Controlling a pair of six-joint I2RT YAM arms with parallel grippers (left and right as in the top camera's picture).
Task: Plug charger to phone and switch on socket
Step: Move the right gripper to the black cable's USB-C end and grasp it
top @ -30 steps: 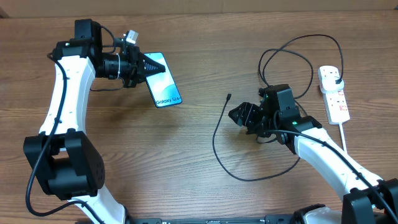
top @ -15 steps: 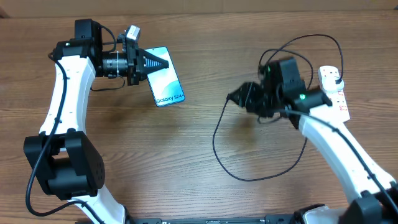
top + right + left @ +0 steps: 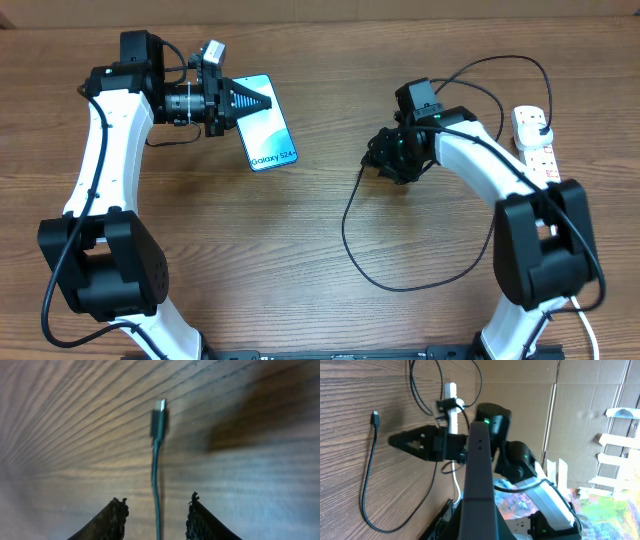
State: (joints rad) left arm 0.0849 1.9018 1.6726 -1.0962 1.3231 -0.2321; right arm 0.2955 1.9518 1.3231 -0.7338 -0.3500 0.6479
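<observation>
The phone, with its light-blue screen up, is held at its left edge by my left gripper, which is shut on it; the left wrist view shows it edge-on as a dark slab. The charger's black cable loops over the table. Its connector tip lies flat on the wood. My right gripper is open just above the cable behind the tip, one finger on each side, not touching it. The white socket strip lies at the far right with the charger's white plug in it.
The socket's thick white cord runs toward the front edge beside my right arm. More black cable loops lie behind the right arm. Brown cardboard stands along the table's back edge.
My right arm has swung from the front toward the back and left, and its open gripper now sits over the cable's connector end. The left gripper and phone shifted slightly, then stayed still.
</observation>
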